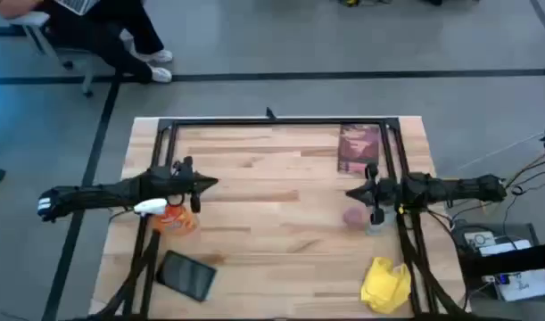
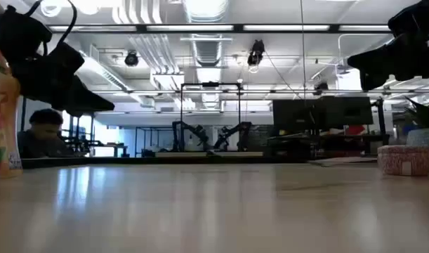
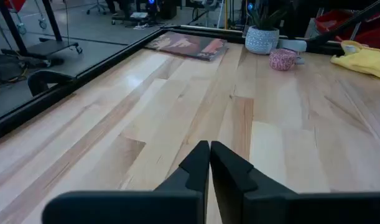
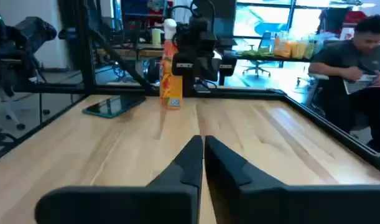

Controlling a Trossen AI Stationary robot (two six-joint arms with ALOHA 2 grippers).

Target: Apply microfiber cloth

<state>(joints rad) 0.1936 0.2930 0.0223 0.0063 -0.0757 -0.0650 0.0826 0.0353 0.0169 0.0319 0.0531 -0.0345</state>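
The bright yellow microfiber cloth (image 1: 385, 283) lies crumpled on the table near its near right corner, also seen in the left wrist view (image 3: 365, 58). The black tablet (image 1: 186, 275) lies flat near the near left edge (image 4: 112, 105). My left gripper (image 1: 211, 185) hovers shut above the table's left half, beside the orange spray bottle (image 1: 176, 217). My right gripper (image 1: 352, 193) hovers shut above the right half, well away from the cloth. In the wrist views, my left gripper (image 3: 209, 155) and my right gripper (image 4: 203, 149) hold nothing.
A dark reddish book (image 1: 359, 146) lies flat at the far right. A pink spool (image 1: 353, 216) and a small potted plant (image 3: 262, 38) stand below the right arm. A black frame (image 1: 272, 120) runs along the table's edges. A person sits beyond the table (image 4: 354, 56).
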